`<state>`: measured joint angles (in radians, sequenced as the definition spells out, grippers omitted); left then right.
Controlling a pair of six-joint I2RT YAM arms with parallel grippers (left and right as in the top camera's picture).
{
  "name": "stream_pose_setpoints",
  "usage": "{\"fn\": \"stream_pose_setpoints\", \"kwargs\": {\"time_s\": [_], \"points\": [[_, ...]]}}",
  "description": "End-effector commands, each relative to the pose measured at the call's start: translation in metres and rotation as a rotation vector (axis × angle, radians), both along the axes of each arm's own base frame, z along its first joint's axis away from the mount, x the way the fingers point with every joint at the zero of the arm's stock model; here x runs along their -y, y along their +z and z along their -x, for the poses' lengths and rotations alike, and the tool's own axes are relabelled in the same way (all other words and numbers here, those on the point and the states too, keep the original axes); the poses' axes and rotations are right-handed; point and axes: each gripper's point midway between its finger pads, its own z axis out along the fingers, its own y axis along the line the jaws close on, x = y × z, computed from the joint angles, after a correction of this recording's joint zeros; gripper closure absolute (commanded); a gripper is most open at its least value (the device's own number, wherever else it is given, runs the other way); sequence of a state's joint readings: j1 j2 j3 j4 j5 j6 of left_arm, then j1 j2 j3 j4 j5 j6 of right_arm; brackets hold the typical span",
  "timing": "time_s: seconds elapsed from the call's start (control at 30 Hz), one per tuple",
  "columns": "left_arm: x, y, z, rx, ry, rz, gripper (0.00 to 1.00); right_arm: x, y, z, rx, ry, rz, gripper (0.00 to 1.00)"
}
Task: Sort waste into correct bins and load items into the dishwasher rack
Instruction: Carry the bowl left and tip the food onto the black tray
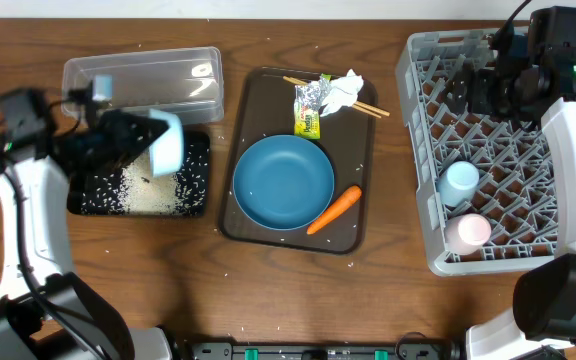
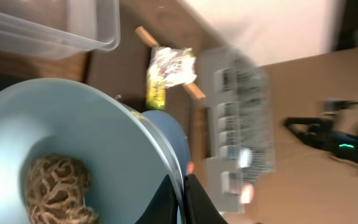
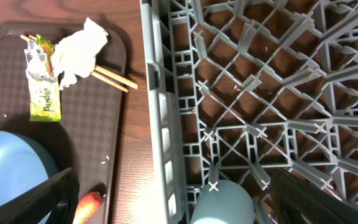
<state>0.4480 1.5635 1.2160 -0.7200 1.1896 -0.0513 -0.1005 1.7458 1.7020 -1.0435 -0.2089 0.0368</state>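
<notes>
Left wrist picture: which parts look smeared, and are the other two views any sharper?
Left wrist: the dishwasher rack and background are smeared, while the small light-blue bowl and its brown food lump are only soft. Overhead: evenly lit, mostly crisp. Right wrist: sharp on the rack's grid and the foil wrapper.

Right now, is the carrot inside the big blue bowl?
No, the carrot lies on the brown tray, just outside the big blue bowl.

Tilted light-blue bowl (image 1: 168, 142), brown lump (image 2: 56, 186) inside, over black tray (image 1: 198, 165)
</notes>
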Motion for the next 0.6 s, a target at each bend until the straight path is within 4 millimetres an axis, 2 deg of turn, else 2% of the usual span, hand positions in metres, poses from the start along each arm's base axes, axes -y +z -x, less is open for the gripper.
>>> {"fn": "stream_pose_setpoints", "kwargs": {"time_s": [0.0,0.23,0.37,0.57], "points": [[-0.008,0.018,0.019,0.118,-0.021,0.216,0.94,0.002,0.001,-0.002,0.005,0.01,0.009,0.1],[-0.043,-0.007,0.04,0.158,0.09,0.315,0.94,0.002,0.001,-0.002,0.005,0.01,0.008,0.1],[-0.051,-0.015,0.044,0.167,0.118,0.31,0.94,0.001,0.001,-0.002,0.005,0.013,0.003,0.1],[-0.053,-0.014,0.041,0.197,0.111,0.286,0.93,0.001,0.001,-0.002,0.006,0.013,0.003,0.1]]}}
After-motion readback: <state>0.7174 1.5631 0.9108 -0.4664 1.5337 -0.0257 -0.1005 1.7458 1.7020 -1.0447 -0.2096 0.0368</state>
